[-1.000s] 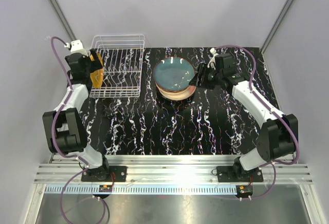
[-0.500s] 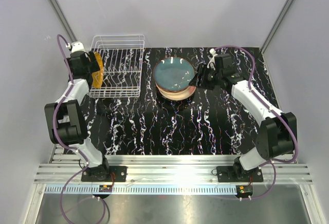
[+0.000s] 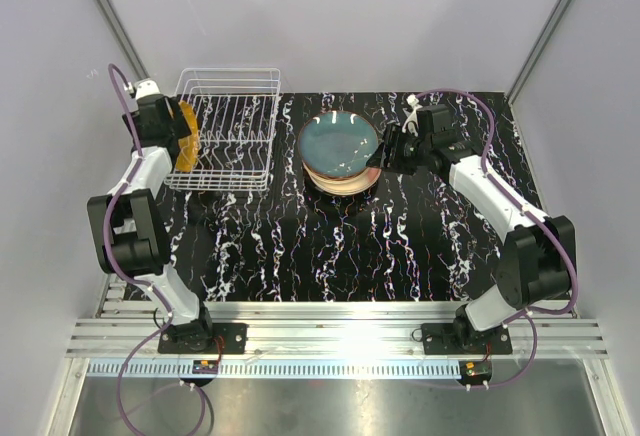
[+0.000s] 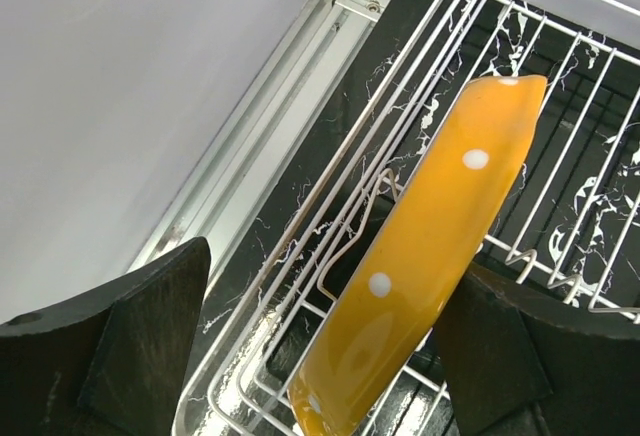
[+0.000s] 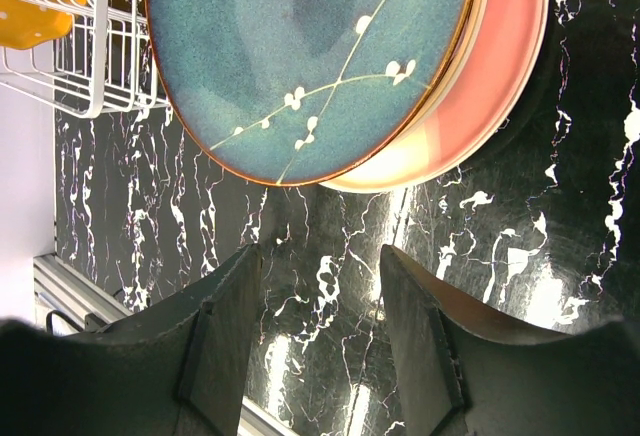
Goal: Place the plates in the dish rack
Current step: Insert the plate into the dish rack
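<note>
The white wire dish rack (image 3: 240,78) stands at the back left. A yellow plate with white dots (image 3: 187,137) stands on edge in its left end, leaning between the wires (image 4: 322,196). My left gripper (image 3: 176,132) is open, with its fingers wide on either side of the yellow plate (image 4: 430,256); the left finger is well clear of it. A blue plate (image 3: 340,141) tops a stack that includes a pink plate (image 5: 500,66), at the back centre. My right gripper (image 3: 385,156) is open and empty just off the stack's right edge, over bare table (image 5: 320,256).
The black marbled table top (image 3: 330,246) runs from the rack to the right edge. Grey walls close in the left, back and right. An aluminium rail (image 3: 340,336) with both arm bases lines the near edge.
My left wrist has moved down a little, and the rack's left side has shifted slightly left. The yellow plate stays in the rack. The right arm has barely moved.
</note>
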